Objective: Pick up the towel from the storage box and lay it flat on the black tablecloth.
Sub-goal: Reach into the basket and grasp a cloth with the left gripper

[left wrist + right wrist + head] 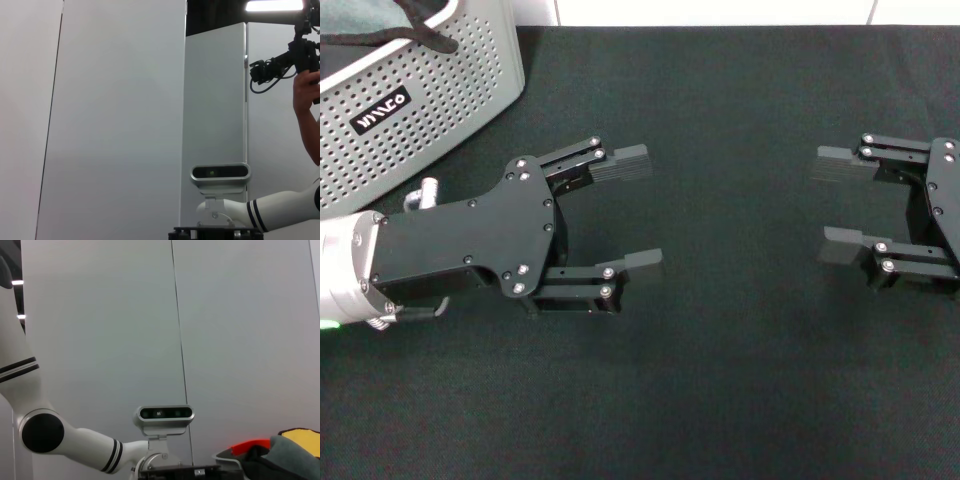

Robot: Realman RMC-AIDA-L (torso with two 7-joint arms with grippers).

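Grippers poised over cloth, towel not yet taken from its box.

Left gripper (632, 214), fingers spread and holding nothing, hovers over the plain matte black tablecloth (740, 390) at centre left of the head view; right gripper (842, 205), likewise spread and empty, waits at the right edge. Light grey perforated plastic storage box (440, 95) sits in the upper left corner, near the left gripper. Yellow-orange fleecy towel (302, 434) shows only at the lower right of the right wrist view, beside dark grey-green fabric (365, 20). Likely risk: pinching that grey-green fabric or its strap instead, since both share one box.
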